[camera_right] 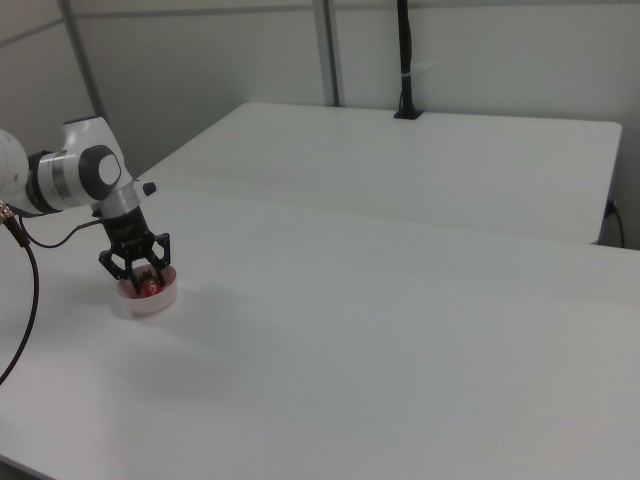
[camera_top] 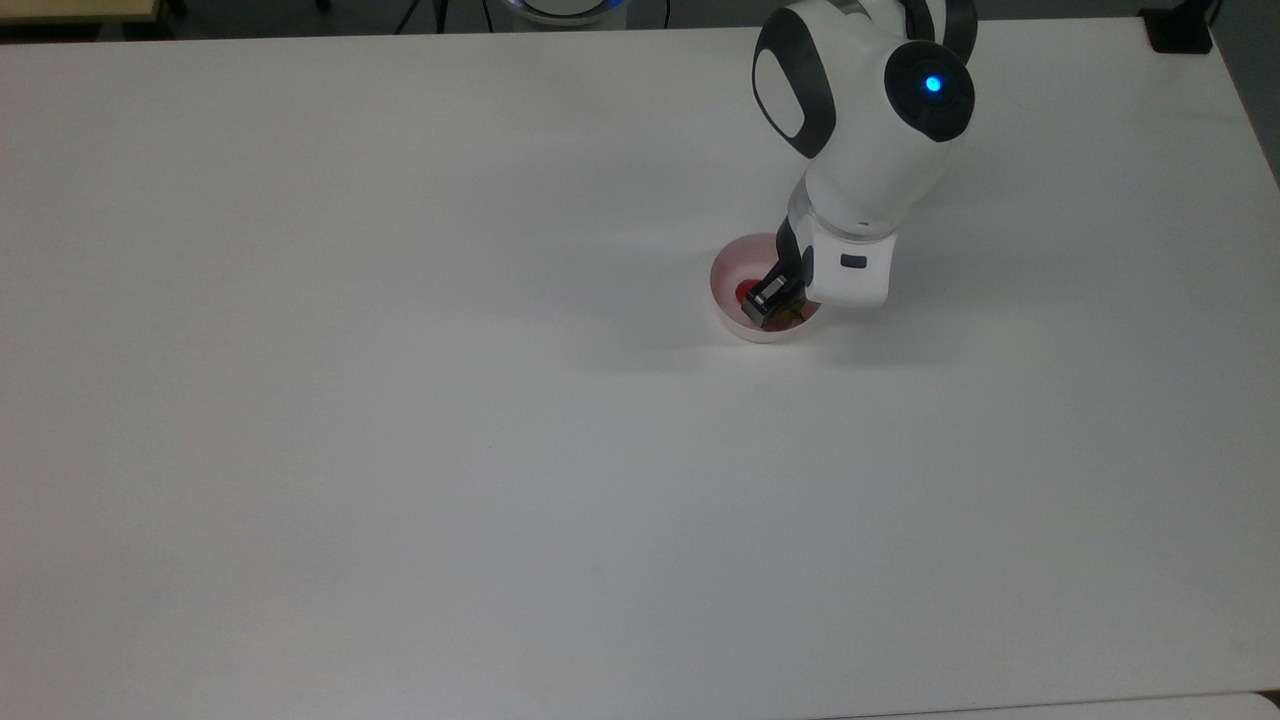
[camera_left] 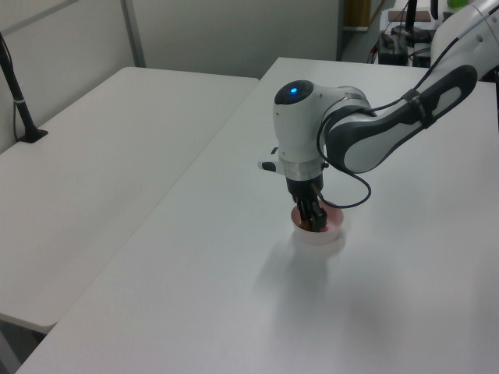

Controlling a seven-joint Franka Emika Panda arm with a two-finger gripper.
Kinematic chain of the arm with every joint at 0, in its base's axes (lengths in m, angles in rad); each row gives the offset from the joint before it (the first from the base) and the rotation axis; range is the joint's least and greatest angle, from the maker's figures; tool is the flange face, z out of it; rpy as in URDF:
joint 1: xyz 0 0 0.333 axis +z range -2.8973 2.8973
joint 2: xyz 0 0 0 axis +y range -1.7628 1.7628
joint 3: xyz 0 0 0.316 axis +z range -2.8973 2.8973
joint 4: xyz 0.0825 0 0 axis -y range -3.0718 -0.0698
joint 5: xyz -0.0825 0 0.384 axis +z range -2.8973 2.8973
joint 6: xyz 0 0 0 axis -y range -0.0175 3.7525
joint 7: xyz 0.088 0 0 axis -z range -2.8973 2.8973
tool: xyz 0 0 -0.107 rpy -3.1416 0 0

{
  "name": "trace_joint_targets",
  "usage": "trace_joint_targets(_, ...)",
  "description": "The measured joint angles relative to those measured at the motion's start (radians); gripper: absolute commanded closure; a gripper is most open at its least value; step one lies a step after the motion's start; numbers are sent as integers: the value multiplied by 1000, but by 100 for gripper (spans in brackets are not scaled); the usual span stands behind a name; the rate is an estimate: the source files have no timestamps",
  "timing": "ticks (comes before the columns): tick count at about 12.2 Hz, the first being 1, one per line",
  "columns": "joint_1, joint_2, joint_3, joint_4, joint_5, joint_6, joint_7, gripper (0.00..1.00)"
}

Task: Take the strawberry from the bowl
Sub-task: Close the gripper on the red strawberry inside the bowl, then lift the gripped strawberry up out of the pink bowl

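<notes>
A small pale pink bowl (camera_top: 733,263) stands on the white table, right of centre in the top view. My gripper (camera_top: 768,300) reaches down into it from the white arm above. The red strawberry (camera_top: 743,291) sits between the fingers, inside the bowl's rim, and the finger in front hides most of it. In the right view the gripper (camera_right: 147,282) has its fingers closed in on both sides of the strawberry (camera_right: 149,288), inside the bowl (camera_right: 150,304). In the left view the gripper (camera_left: 315,222) covers the fruit inside the bowl (camera_left: 332,237).
The white table (camera_top: 400,450) spreads wide to the top view's left and bottom. A second white table (camera_left: 93,156) adjoins it, with a black post (camera_left: 19,101) at its far side. A black cable (camera_left: 360,195) loops from the arm near the bowl.
</notes>
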Motion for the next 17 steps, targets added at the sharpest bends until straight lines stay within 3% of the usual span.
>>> trace_joint_targets(12,0,-2,0,7,0,0,0,61)
trace_joint_targets(17,0,-79,0,13,6,-27,0,61)
